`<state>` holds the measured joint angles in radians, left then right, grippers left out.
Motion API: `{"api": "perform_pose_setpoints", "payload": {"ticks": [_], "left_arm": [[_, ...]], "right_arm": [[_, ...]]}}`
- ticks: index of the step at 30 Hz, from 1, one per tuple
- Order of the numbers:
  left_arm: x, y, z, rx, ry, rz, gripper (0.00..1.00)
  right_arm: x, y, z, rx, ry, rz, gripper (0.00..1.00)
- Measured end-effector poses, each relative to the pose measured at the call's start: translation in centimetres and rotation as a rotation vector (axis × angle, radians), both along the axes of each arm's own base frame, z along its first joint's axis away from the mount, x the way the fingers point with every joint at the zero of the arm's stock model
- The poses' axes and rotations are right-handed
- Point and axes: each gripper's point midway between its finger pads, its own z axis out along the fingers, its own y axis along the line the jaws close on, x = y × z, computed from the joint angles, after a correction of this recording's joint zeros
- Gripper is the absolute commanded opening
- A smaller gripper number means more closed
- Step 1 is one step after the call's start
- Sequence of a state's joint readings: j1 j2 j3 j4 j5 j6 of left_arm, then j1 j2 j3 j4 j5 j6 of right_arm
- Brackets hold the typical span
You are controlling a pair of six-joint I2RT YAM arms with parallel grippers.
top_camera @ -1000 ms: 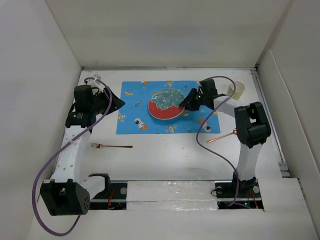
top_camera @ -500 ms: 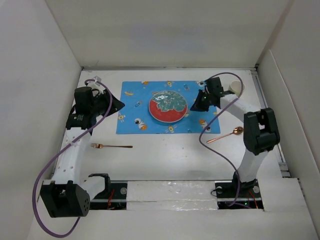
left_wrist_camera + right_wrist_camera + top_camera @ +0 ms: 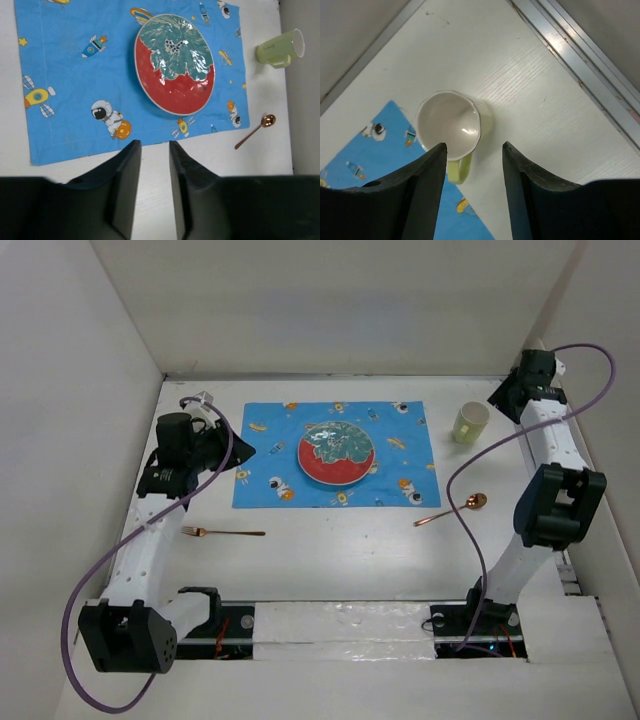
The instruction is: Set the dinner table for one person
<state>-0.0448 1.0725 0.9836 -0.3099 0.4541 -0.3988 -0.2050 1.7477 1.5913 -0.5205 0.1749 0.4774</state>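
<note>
- The large flat matte white counter (image 3: pixel 340 565) carries a blue cartoon-printed cloth mat (image 3: pixel 270 445) towards its far side. A round red-and-green plate (image 3: pixel 337 453) sits on the middle of the mat.
- A thin copper-coloured fork (image 3: pixel 222 532) lies on bare counter off the mat's near left corner, and a copper-coloured spoon (image 3: pixel 452 510) lies off its near right corner. A pale green mug with a white inside (image 3: pixel 449 131) stands upright just beside the mat's far right corner.
- The left tool (image 3: pixel 152 200) hovers by the mat's left edge, its fingers a narrow gap apart with nothing between them.
- The right tool (image 3: pixel 472 195) hangs above the mug, its fingers well apart and empty.
- Risk: closing off-centre on the mug's rim could tip it or shove it onto the mat.
- Risk: the fork and spoon lie flat and thin, so fingers may scrape the counter or skid off them.
- Risk: the right arm's purple cable (image 3: pixel 455 490) loops over the spoon and could drag it aside.
- Risk: catching the mat's edge would bunch the cloth and shift the plate.
</note>
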Motion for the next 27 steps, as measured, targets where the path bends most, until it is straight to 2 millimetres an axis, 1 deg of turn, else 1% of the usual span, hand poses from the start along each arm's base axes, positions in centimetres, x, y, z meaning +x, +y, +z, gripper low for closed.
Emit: {"api": "perform_pose_setpoints", "payload": {"ticks": [1,3,5,9,10,11,13,18,20,22,23,24,27], "left_arm": [[0.1,0.0,-0.1,0.003,0.003,0.001,0.34],[0.2,0.1,-0.4,0.007,0.009,0.005,0.34],[0.3,0.2,-0.6,0.012,0.014,0.009,0.34],[0.4,0.3,-0.6,0.016,0.013,0.012,0.33],[0.4,0.3,-0.6,0.018,0.012,0.013,0.32],[0.4,0.3,-0.6,0.019,0.011,0.014,0.32],[0.5,0.4,-0.6,0.02,0.009,0.016,0.32],[0.7,0.4,-1.0,0.022,0.02,0.017,0.32],[0.8,0.4,-1.4,0.022,0.034,0.017,0.32],[1.0,0.4,-1.8,0.023,0.048,0.017,0.3],[1.0,0.4,-2.0,0.024,0.054,0.017,0.29],[1.1,0.4,-2.2,0.024,0.06,0.017,0.29],[1.2,0.5,-2.3,0.03,0.062,0.026,0.29]], "right_arm": [[0.4,-0.4,-0.8,-0.003,0.026,-0.009,0.54],[1.2,-0.6,-2.9,0.005,0.084,-0.008,0.54],[1.6,-0.5,-5.2,0.014,0.145,0.0,0.52],[1.7,-0.2,-8.9,0.032,0.249,0.013,0.35],[1.5,-0.1,-9.3,0.037,0.263,0.015,0.14],[1.6,-0.1,-10.0,0.038,0.278,0.017,0.0],[1.3,-0.1,-10.3,0.037,0.295,0.017,0.0],[1.3,0.1,-10.0,0.018,0.299,0.031,0.0],[1.5,0.7,-9.2,0.0,0.298,0.052,0.0],[2.1,1.7,-7.4,-0.026,0.286,0.087,0.0],[2.7,2.5,-6.1,-0.036,0.271,0.109,0.0],[3.5,3.2,-4.7,-0.046,0.247,0.133,0.0],[6.8,6.4,0.2,-0.073,0.126,0.216,0.0]]}}
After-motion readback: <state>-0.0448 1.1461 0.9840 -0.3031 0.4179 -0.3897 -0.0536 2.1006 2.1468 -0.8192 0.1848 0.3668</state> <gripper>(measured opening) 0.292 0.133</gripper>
